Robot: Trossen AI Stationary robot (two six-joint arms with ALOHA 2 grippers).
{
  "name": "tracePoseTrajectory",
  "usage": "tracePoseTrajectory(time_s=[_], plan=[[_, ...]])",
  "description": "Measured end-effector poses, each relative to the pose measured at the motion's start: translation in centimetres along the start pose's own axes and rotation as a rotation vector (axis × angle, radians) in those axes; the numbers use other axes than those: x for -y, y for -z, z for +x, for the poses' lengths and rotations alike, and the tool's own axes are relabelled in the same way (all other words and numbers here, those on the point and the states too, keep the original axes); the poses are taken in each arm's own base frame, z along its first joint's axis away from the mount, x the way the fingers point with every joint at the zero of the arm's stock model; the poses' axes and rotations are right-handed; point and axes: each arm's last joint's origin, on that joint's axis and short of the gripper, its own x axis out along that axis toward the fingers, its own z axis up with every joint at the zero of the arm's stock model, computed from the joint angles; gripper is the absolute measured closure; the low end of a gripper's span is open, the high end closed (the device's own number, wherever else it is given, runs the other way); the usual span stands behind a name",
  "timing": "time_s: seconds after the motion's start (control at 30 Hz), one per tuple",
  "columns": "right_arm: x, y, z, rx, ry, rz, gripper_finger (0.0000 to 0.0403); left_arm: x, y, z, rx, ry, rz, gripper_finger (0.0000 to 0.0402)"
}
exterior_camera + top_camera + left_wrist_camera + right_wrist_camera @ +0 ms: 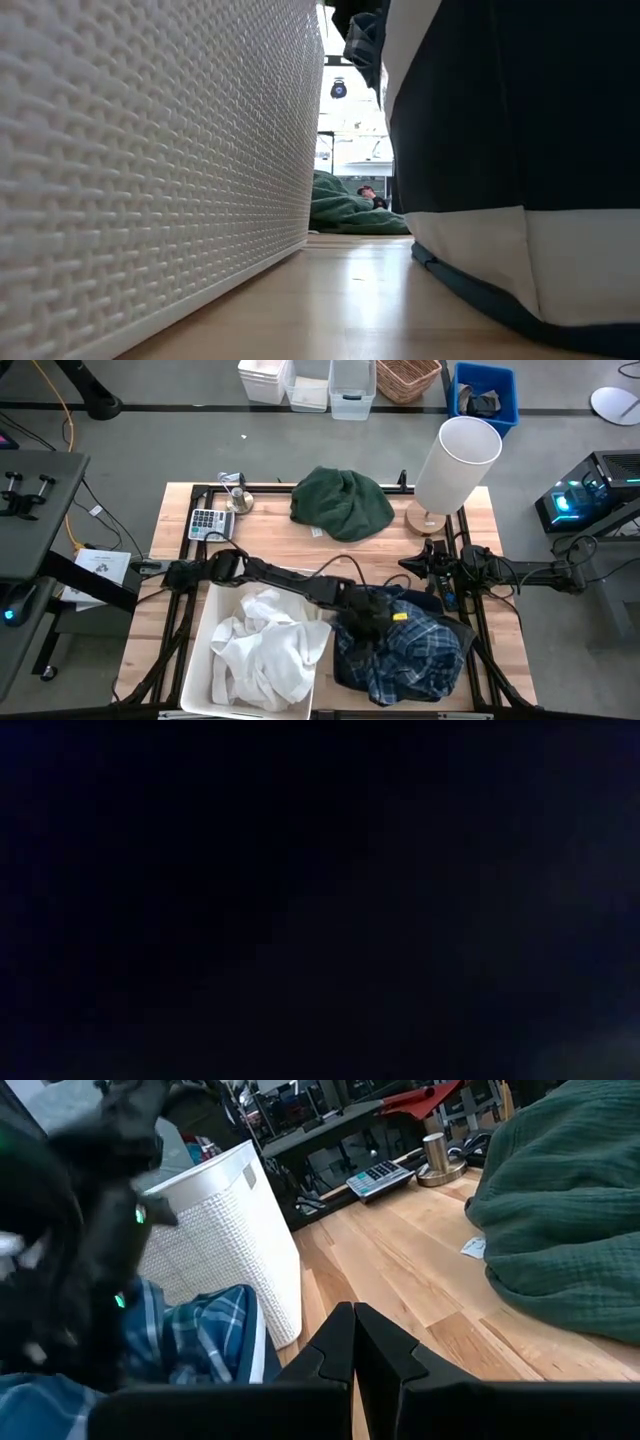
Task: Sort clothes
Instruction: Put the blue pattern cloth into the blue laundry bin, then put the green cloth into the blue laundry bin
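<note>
A dark green garment [342, 502] lies in a heap on the table's far middle; it also shows in the right wrist view [560, 1220]. White clothes [265, 645] fill the white bin [200, 630]. A blue-and-white plaid shirt [410, 650] and a dark garment [365, 610] lie in the navy bin [500, 150]. My left gripper [362, 620] reaches down into the navy bin among the dark cloth, which hides its fingers; the left wrist view is black. My right gripper [352, 1335] is shut and empty, level above the table right of the green garment.
A white cylinder [455, 460] on a wooden base stands at the far right. A calculator [208, 522] and a metal cup [235, 495] sit at the far left. Bare wood lies between the green garment and the bins. More bins stand on the floor beyond the table.
</note>
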Motion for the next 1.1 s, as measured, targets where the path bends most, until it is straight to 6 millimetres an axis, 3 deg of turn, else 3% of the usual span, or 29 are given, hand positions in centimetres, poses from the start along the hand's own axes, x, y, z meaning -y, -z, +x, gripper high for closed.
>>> tracePoseTrajectory(time_s=[0.37,0.6,0.7,0.9,1.1], plan=[[0.0,0.0,0.0,0.000,0.000,0.000,0.0402,5.7,-4.2,-7.5,0.154,0.100,0.207,0.0186],[0.0,0.0,0.0,0.000,0.000,0.000,0.0402,8.5,-4.9,-11.6,0.162,0.142,0.334,0.0155],[0.0,0.0,0.0,0.000,0.000,0.000,0.0402,9.2,-4.6,-11.9,0.174,-0.011,0.413,0.0156],[0.0,0.0,0.0,0.001,0.000,0.000,0.0402,10.7,-4.2,-10.6,0.211,-0.347,0.741,0.0157],[0.0,0.0,0.0,0.001,0.000,0.000,0.0402,12.5,-5.3,-10.6,0.369,-0.445,0.921,0.0157]])
